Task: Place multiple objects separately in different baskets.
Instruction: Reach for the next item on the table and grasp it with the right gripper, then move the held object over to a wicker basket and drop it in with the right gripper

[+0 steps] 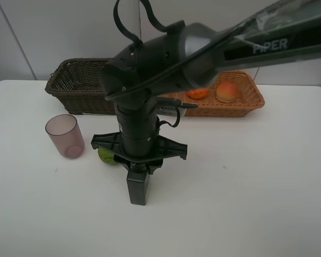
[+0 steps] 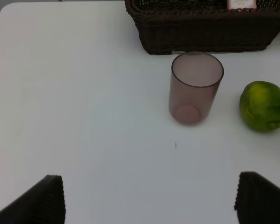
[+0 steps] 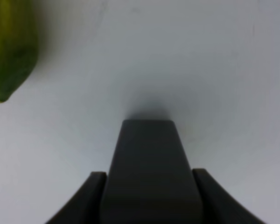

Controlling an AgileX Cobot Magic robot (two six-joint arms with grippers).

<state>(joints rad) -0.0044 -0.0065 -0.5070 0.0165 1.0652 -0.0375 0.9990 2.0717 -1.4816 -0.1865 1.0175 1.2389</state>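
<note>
Right gripper [image 3: 148, 149]: fingers closed on dark grey box-shaped object, pointing down at white table [image 1: 246, 182]. Green fruit [image 3: 9, 46] just beside, ungripped; high view half hides it, left wrist view shows it whole. Left gripper [image 2: 149, 179]: fingers wide apart, empty. Mauve cup [image 1: 65, 135] upright, mouth up, near dark basket [image 1: 77, 85]. Only left wrist view shows pink bottle [image 2: 241, 4] inside. Light basket [image 1: 246, 101] holds orange [image 1: 198, 93], peach [image 1: 227, 92]. Pale wall [image 1: 53, 32] behind.

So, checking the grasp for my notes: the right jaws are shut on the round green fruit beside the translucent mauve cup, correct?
No. The jaws of the right gripper are shut on a dark grey box-shaped object; the round green fruit lies clear of them, beside the translucent mauve cup. The right wrist view shows this.
</note>
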